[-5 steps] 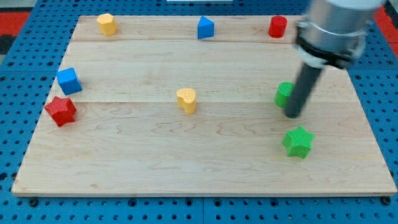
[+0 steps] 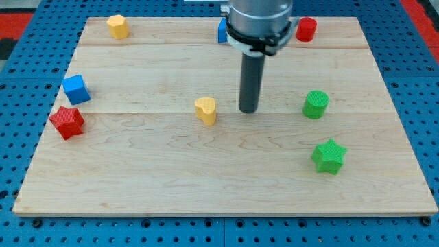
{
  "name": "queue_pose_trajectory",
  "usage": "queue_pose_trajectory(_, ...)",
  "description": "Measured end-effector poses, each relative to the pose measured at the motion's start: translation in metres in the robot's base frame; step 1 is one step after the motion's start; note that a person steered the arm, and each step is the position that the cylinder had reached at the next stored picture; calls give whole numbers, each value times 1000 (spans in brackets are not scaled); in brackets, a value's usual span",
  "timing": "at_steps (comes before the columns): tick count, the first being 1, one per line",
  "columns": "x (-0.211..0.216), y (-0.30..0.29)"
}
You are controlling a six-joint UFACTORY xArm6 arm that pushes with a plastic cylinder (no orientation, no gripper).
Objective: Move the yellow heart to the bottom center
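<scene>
Near board centre, yellow heart (image 2: 205,110), just left of my tip (image 2: 248,110)

I count eight blocks on the wooden board (image 2: 226,185), two of each colour.

Yellow, two: a yellow heart (image 2: 206,110) near the centre, and a second yellow block (image 2: 118,26) at the view's top left, shape not clear to me.

Blue, two: a blue cube (image 2: 75,88) at the view's left, and a blue block (image 2: 221,31) at the view's top, mostly hidden behind the arm.

Red, two: a red star (image 2: 66,122) at the view's left, and a red cylinder (image 2: 306,29) at the view's top right.

Green, two: a green cylinder (image 2: 316,104) and a green star (image 2: 328,156), both at the view's right.

One rod, with my tip (image 2: 248,110).
</scene>
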State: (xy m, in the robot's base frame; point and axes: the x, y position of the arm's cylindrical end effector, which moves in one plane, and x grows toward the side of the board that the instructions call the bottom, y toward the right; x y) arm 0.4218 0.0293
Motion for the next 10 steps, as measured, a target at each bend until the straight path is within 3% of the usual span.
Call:
queue_pose_trajectory(1, -9, -71)
queue_pose_trajectory(2, 28, -82)
queue_pose_trajectory(5, 39, -20)
queue_pose_trajectory(6, 69, -20)
queue_pose_trajectory(7, 83, -70)
queue_pose_trajectory(8, 128, -53)
queue_pose_trajectory(9, 111, -50)
queue_pose_trajectory(10, 60, -72)
